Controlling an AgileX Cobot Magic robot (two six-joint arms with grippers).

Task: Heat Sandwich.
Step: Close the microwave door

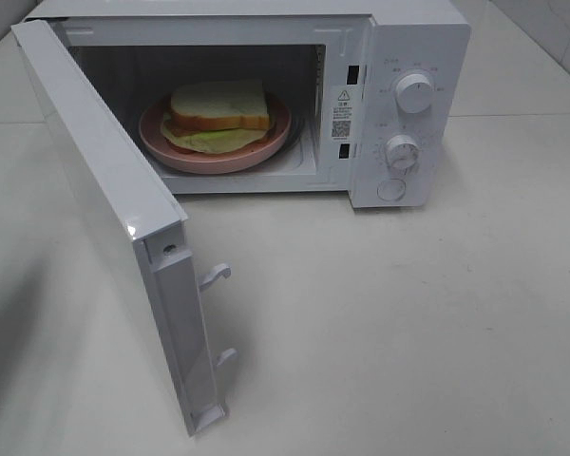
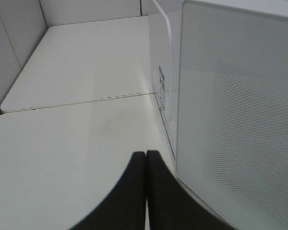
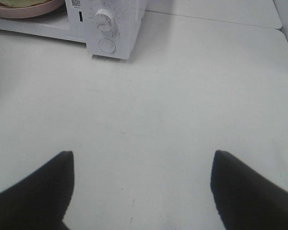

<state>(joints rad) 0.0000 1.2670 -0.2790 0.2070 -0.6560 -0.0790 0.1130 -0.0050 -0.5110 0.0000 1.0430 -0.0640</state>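
Currently: sandwich in the oven, door open, both claws off it

Sandwich [image 1: 218, 109] lies on the round pink plate [image 1: 218, 163] inside the microwave [image 1: 418, 38] cavity. White bread on top, green filling showing at the lower edge. It is narrower than the plate, with pink rim visible all round the front. The plate sits roughly central in the cavity.

Door [image 1: 95, 180] is swung wide open toward the left side of the high view. Its free edge points at the camera, with two latch hooks [image 1: 216, 275] exposed. On the control panel right of the cavity are an upper knob [image 1: 415, 93], a lower knob [image 1: 401, 150] and a round button [image 1: 391, 189] beneath them. The oven stands on a white table [image 1: 408, 332].

Left gripper [image 2: 146, 155]: the two dark fingers are pressed flat together with nothing between them. It sits low over the table, just beside the outer face of the open door, whose dotted window panel fills one side of its wrist view. Whether it touches the door cannot be told.

Right gripper [image 3: 142, 153]: the fingers are spread wide apart and hold nothing, with bare table between them. It is out in front of the oven, well apart from it. Its wrist view takes in the control panel and a slice of the plate's rim at the far edge.

Neither claw appears in the high view.
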